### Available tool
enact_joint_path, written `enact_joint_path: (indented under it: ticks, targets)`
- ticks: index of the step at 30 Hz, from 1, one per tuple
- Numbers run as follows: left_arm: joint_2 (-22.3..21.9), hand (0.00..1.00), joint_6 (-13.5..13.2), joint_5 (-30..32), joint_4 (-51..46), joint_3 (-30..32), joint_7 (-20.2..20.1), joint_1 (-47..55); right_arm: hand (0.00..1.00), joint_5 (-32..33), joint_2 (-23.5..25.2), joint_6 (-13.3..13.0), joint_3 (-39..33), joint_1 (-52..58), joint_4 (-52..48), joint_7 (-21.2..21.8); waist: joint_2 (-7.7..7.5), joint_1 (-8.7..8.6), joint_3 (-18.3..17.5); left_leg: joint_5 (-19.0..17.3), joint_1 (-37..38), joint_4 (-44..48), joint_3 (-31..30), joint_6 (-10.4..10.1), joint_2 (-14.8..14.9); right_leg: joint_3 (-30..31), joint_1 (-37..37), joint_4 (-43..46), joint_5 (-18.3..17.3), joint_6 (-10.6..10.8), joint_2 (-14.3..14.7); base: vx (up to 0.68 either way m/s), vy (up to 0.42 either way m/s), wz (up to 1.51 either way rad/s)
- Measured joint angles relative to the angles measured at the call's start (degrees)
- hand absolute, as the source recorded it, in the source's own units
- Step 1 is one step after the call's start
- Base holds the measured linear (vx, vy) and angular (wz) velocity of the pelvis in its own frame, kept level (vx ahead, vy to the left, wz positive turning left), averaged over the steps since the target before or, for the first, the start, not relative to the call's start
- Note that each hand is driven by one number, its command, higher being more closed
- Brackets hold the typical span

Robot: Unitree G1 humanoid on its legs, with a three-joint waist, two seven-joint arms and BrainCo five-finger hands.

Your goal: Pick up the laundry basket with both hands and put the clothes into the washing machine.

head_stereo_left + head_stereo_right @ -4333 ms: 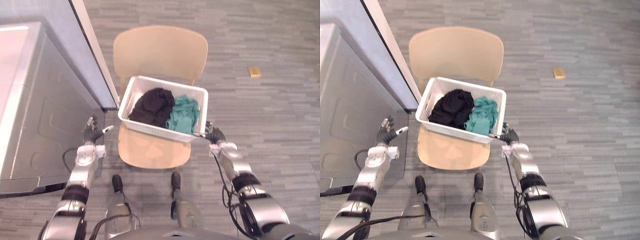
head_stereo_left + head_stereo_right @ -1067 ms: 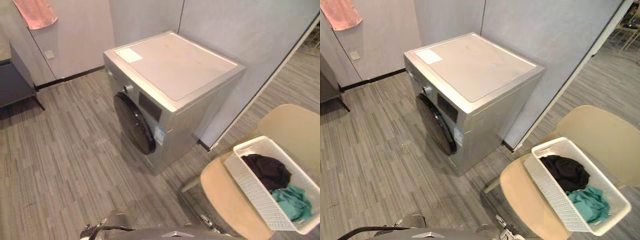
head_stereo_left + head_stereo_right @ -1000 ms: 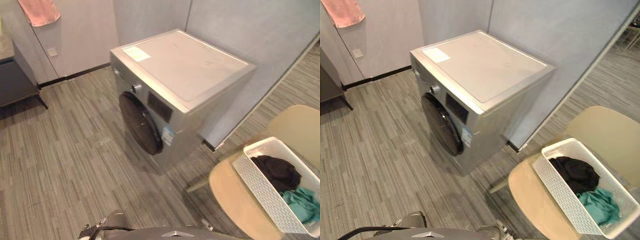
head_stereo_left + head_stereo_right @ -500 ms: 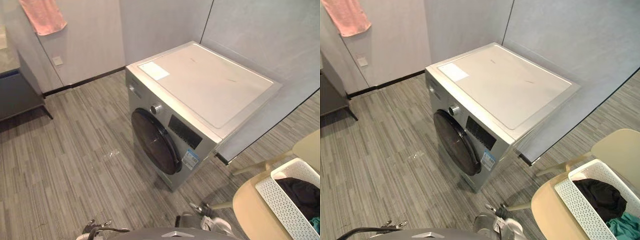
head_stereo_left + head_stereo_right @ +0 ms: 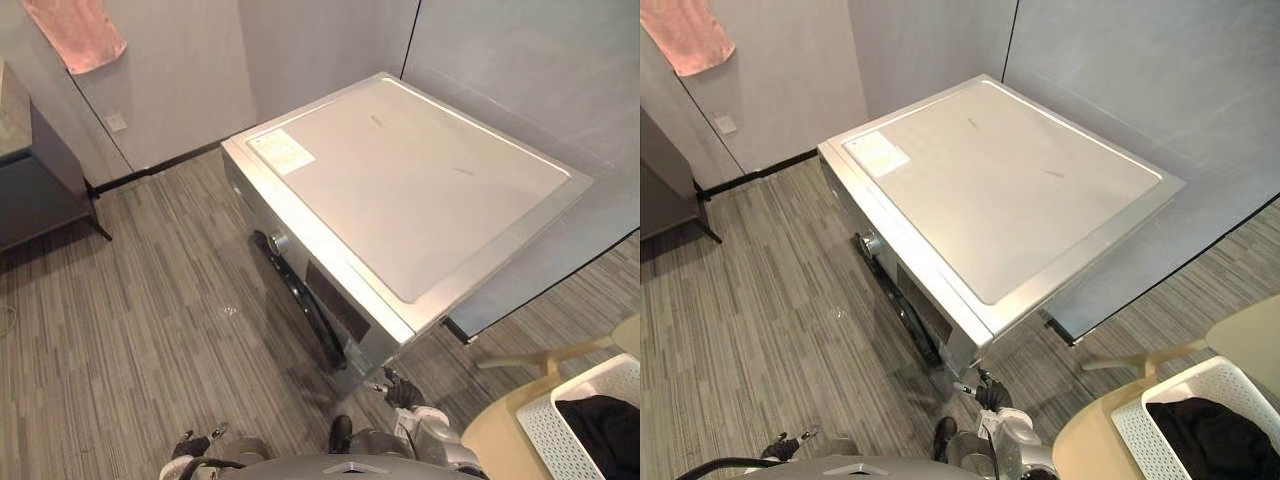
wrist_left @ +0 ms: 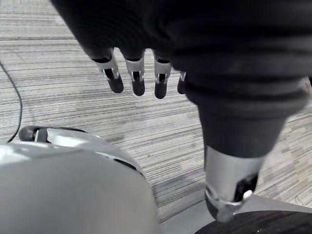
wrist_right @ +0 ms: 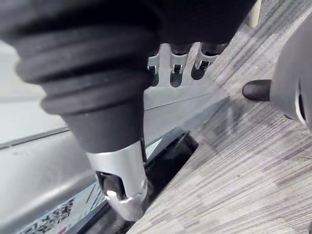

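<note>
Right eye view: laundry basket [image 5: 1137,432] apart from right robot hand [image 5: 989,396]

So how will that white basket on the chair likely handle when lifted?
The laundry basket looks like perforated plastic, so probably light and slightly flexible. The dark clothes inside are floppy and may shift if it tilts.

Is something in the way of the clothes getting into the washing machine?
Yes. The washing machine has a dark round door that looks shut, so it blocks the way in. The clothes lie in the laundry basket on the chair, and the right hand by the machine is open and holds nothing.
</note>
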Motion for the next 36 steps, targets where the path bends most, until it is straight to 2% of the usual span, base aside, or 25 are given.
enact_joint_path:
  ticks: [2, 3, 4, 5, 6, 7, 10, 13, 17, 21, 22, 23, 27, 31, 33, 36]
  targets:
    - [0.03, 0.0, 0.0, 0.03, 0.02, 0.01, 0.0, 0.06, 0.0, -0.01, 0.22, -0.02, 0.0, 0.21, -0.59, 0.02, -0.11, -0.1, 0.01, -0.33, 0.6, -6.83, -0.07, 0.3, -0.08, 1.88, -0.2, 0.07, 0.19, 0.69, -0.37, 0.1, 0.124, -0.61]
    - [0.0, 0.0, 0.0, 0.08, 0.1, 0.0, 0.0, 0.1, 0.0, -0.05, 0.05, -0.28, -0.02, 0.98, -1.43, 0.16, 0.06, -0.18, -0.11, 0.55, 1.08, -11.93, -0.5, 1.07, -0.18, 3.53, -1.12, 0.61, 0.27, 1.64, -0.7, 0.05, 0.151, -0.56]
    - [-0.07, 0.0, 0.0, 0.11, 0.26, -0.02, 0.0, 0.14, 0.0, -0.1, -0.13, -0.57, -0.05, 1.41, -2.07, 0.17, 0.41, -0.44, -0.33, 2.95, 1.08, -15.59, -0.65, 1.01, -0.2, 4.46, -2.02, 1.42, 0.18, 2.43, -0.92, 0.05, 0.233, -0.61]
    - [-0.33, 0.0, 0.0, 0.13, 0.55, -0.06, -0.01, 0.23, 0.0, -0.21, -0.31, -0.91, -0.18, 1.63, -1.92, 0.23, 1.08, -0.56, -0.77, 4.14, 1.22, -17.93, -0.66, -0.81, -0.24, 5.53, -2.95, 2.14, 0.13, 3.25, -0.99, 0.07, 0.264, -0.53]
    - [-0.39, 0.0, 0.02, 0.24, 1.29, -0.17, -0.05, 0.2, 0.0, -0.56, -0.22, -1.03, -0.65, 2.19, -1.89, 0.55, 0.86, -0.87, -1.27, 3.7, 3.01, -21.17, 0.43, -1.14, -1.42, 6.78, -3.1, 1.62, 0.81, 4.61, -1.97, 0.07, 0.344, -0.37]
    - [0.59, 0.0, 0.04, 0.54, 1.48, -0.62, -0.09, 0.37, 0.0, -0.68, 0.72, -1.06, -1.66, 2.73, -1.87, 0.64, -0.51, -1.71, -1.69, 4.44, 3.9, -23.32, 1.23, -0.29, -3.08, 7.19, -2.92, 0.21, 1.87, 5.5, -3.3, 0.07, 0.284, -0.21]
    - [1.85, 0.0, 0.05, 1.31, 1.47, -2.23, -0.22, 0.62, 0.0, -0.71, 1.45, -1.19, -2.9, 4.91, -1.8, 0.84, -2.11, -1.91, -2.64, 5.04, 5.85, -25.88, 2.62, 0.48, -5.65, 8.4, -1.05, -3.35, 4.39, 7.12, -5.0, 0.07, 0.233, -0.1]
    - [2.62, 0.0, 0.02, 2.12, 1.45, -3.72, -0.48, 0.97, 0.0, -2.11, 1.37, -1.18, -3.09, 6.3, -1.69, 1.87, -2.7, -1.88, -3.15, 5.24, 7.17, -27.55, 4.32, 0.85, -7.44, 9.97, -0.01, -5.8, 5.98, 8.18, -6.07, 0.01, 0.136, -0.18]
    - [3.44, 0.0, 0.02, 3.65, 1.54, -5.24, -1.23, 0.97, 0.0, -7.69, 0.31, -0.96, -1.26, 6.73, -1.48, 4.07, -3.4, -2.03, -3.56, 6.17, 8.11, -30.04, 6.89, 2.26, -8.45, 12.41, -0.9, -8.14, 8.16, 8.43, -6.11, -0.02, 0.052, -0.34]
    - [3.4, 0.0, 0.03, 5.71, 1.52, -5.56, -1.4, 0.95, 0.0, -12.17, -1.44, -0.93, 0.07, 7.11, -2.95, 6.64, -3.47, -2.03, -3.32, 6.35, 8.97, -31.0, 9.11, 2.46, -8.57, 14.65, -1.26, -9.5, 9.33, 8.42, -5.53, -0.05, 0.003, -0.34]
    - [3.6, 0.0, 0.01, 6.29, 1.45, -6.19, -1.47, 0.94, 0.0, -14.09, -2.06, -0.93, 0.02, 7.83, -4.22, 6.88, -4.11, -2.08, -2.95, 6.35, 9.03, -31.2, 9.56, 2.46, -8.57, 15.08, -1.24, -9.76, 9.55, 8.44, -5.37, -0.05, -0.007, -0.16]
    - [3.69, 0.0, 0.01, 6.54, 1.4, -6.3, -1.6, 0.95, 0.0, -14.33, -2.51, -0.94, 0.1, 8.33, -4.92, 7.29, -4.03, -2.0, -3.02, 6.35, 9.03, -31.33, 10.05, 2.45, -8.56, 15.63, -1.19, -10.06, 9.75, 8.43, -5.26, -0.08, -0.01, -0.25]
    - [4.68, 0.0, 0.0, 9.44, 1.21, -7.73, -3.5, 0.79, 0.0, -15.57, -8.18, -0.72, 6.44, 11.48, -7.64, 12.79, -4.91, -2.0, -2.66, 6.33, 9.16, -32.35, 11.07, 2.45, -8.7, 16.93, -1.38, -11.45, 10.73, 8.52, -4.97, -0.04, -0.008, -0.17]
    - [6.28, 0.0, -0.1, 10.27, 1.17, -9.51, -4.68, 0.55, 0.0, -14.02, -14.08, 0.47, 13.75, 10.92, -12.25, 18.13, -6.3, -1.64, -1.91, 6.38, 8.97, -32.73, 12.42, 2.5, -9.0, 18.31, -2.62, -11.62, 11.31, 8.75, -4.82, -0.01, -0.003, -0.18]
    - [6.46, 0.0, -0.18, 10.27, 1.17, -10.12, -4.91, 0.37, 0.0, -12.97, -16.21, 1.52, 16.07, 10.08, -14.08, 19.49, -6.4, -1.29, -1.91, 6.46, 9.12, -32.76, 12.72, 2.65, -9.13, 18.72, -2.63, -11.83, 11.62, 8.83, -4.83, 0.02, 0.009, -0.09]
    - [6.48, 0.0, -0.51, 10.27, 1.22, -10.83, -4.9, -0.14, 0.0, -5.14, -20.35, 4.85, 22.08, 6.99, -15.9, 20.08, -6.39, -0.39, -1.82, 6.31, 9.9, -32.85, 13.56, 2.87, -9.27, 19.39, -2.52, -12.05, 11.78, 8.92, -4.77, 0.04, 0.006, -0.11]
